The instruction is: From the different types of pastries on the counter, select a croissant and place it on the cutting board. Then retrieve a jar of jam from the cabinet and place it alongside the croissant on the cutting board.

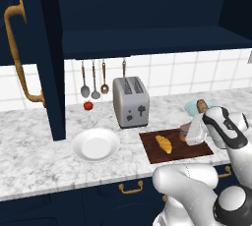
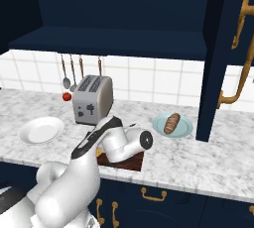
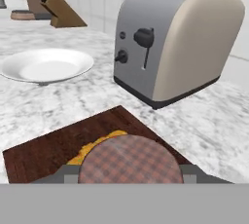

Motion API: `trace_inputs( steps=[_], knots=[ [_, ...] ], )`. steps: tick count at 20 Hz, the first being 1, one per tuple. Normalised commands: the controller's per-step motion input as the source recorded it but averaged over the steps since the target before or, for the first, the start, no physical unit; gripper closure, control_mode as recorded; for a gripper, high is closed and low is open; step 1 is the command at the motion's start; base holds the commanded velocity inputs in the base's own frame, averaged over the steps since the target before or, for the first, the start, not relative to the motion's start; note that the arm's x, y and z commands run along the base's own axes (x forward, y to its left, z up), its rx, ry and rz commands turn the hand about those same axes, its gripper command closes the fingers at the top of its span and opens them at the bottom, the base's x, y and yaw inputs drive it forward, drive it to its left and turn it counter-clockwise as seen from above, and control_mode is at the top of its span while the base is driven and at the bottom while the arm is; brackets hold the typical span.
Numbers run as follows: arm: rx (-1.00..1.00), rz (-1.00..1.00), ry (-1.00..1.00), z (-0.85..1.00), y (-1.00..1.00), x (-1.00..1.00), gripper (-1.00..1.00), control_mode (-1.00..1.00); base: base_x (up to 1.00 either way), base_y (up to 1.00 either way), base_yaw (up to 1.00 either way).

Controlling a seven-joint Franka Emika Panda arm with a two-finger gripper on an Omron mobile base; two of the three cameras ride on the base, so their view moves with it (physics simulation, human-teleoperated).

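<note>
Claw (image 1: 187, 134) pinching jar of jam (image 1: 185, 131) from the sides, low over the right end of the cutting board (image 1: 152, 154); can't tell if the jar's base touches the wood.

Left base view: croissant (image 1: 164, 144) lies on the board just left of the claw, apart from the jar. Toaster (image 1: 130, 101) stands behind and left of it on the counter (image 1: 39, 151), white plate (image 1: 95, 144) further left. Brown bun (image 1: 201, 105) on a pale blue dish (image 1: 191, 105) sits just behind the claw. Open cabinet (image 1: 51, 72) door hangs far left, well clear. Utensils (image 1: 93, 80) on the back wall and a small red tomato-like object on the counter by it.

Right base view: arm's own links cover the claw, jar and most of the board; only the board's near right corner pokes out. Bun and dish fully visible here, off to the right of the arm. Toaster and plate to the left.

Hand view: jar's checked lid sits at the bottom between the fingertips, croissant showing yellow just past it on the board. Toaster ahead right, plate ahead left, knife block (image 3: 48, 6) far back left – not seen from the base cameras.
</note>
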Motion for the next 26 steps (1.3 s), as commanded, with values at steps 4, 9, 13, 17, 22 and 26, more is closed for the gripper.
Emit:
trace_inputs(
  steps=[4,9,13,17,22,26],
  knots=[
    [0.0,0.06,0.0,-0.32,-0.08,0.13,1.0,-1.0,0.0,0.0,0.0],
    [0.0,0.08,0.0,-0.26,-0.09,0.09,1.0,-1.0,0.0,0.0,0.0],
    [0.04,0.07,-0.01,-0.23,-0.07,0.05,1.0,-1.0,0.0,0.0,0.0],
    [0.04,0.06,-0.01,-0.25,-0.03,0.11,1.0,-1.0,0.0,0.0,0.0],
    [0.01,0.06,-0.03,-0.2,0.0,0.15,1.0,-1.0,0.0,0.0,0.0],
    [0.0,0.09,-0.01,-0.3,-0.03,0.08,-1.0,-1.0,0.0,0.0,0.0]
  ],
)
